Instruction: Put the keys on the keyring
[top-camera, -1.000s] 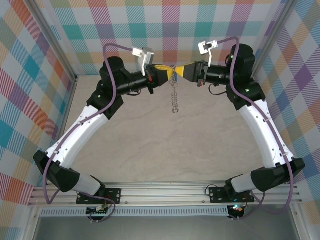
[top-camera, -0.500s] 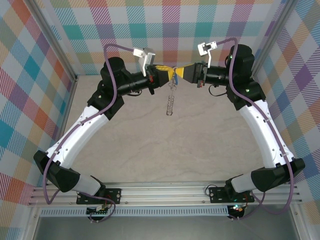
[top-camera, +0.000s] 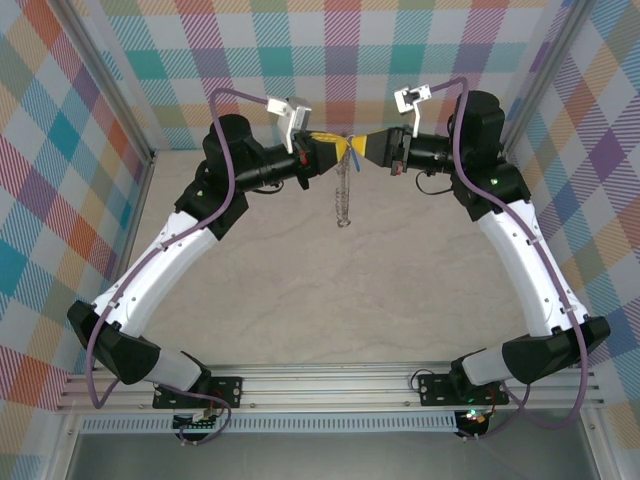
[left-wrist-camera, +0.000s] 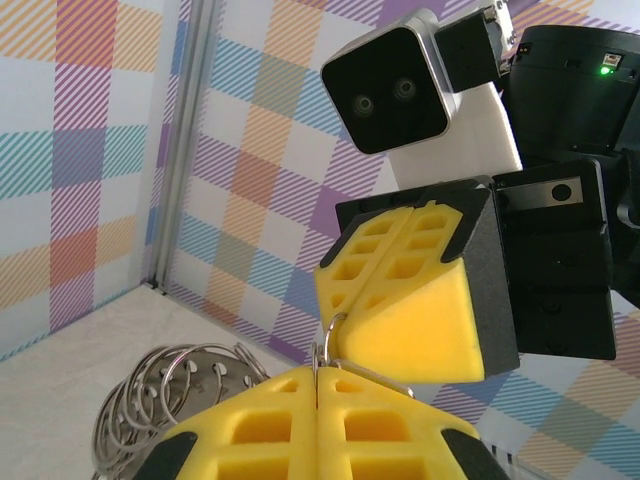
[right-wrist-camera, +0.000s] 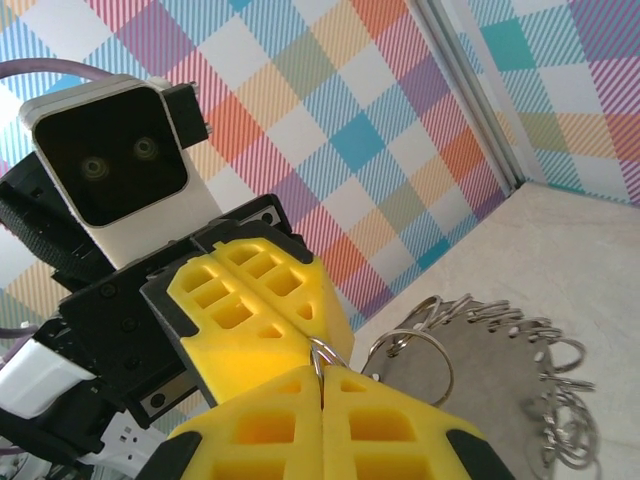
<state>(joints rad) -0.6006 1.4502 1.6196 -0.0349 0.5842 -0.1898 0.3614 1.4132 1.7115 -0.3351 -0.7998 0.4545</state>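
High at the back of the table, my left gripper (top-camera: 340, 148) and right gripper (top-camera: 362, 146) meet tip to tip, both shut. The keyring (top-camera: 343, 195) hangs edge-on below them, a flat grey disc fringed with small loops. In the left wrist view my left gripper (left-wrist-camera: 318, 375) pinches a thin wire of the keyring (left-wrist-camera: 170, 400), and the right gripper (left-wrist-camera: 335, 318) bites a small loop just above. The right wrist view has the right gripper (right-wrist-camera: 321, 375) shut on a loop of the keyring (right-wrist-camera: 490, 385), the left gripper (right-wrist-camera: 322, 335) touching it. A blue fleck (top-camera: 357, 157) under the tips may be the keys; too small to tell.
Plaid walls (top-camera: 330, 60) close in the back and both sides, with metal corner posts (top-camera: 110, 90). The beige table top (top-camera: 330, 290) lies bare under the hanging ring. A metal rail (top-camera: 330, 385) with the arm bases runs along the near edge.
The hanging keyring has swung a little to the left. Both grippers stay shut, tip to tip, the right one hardly moved.
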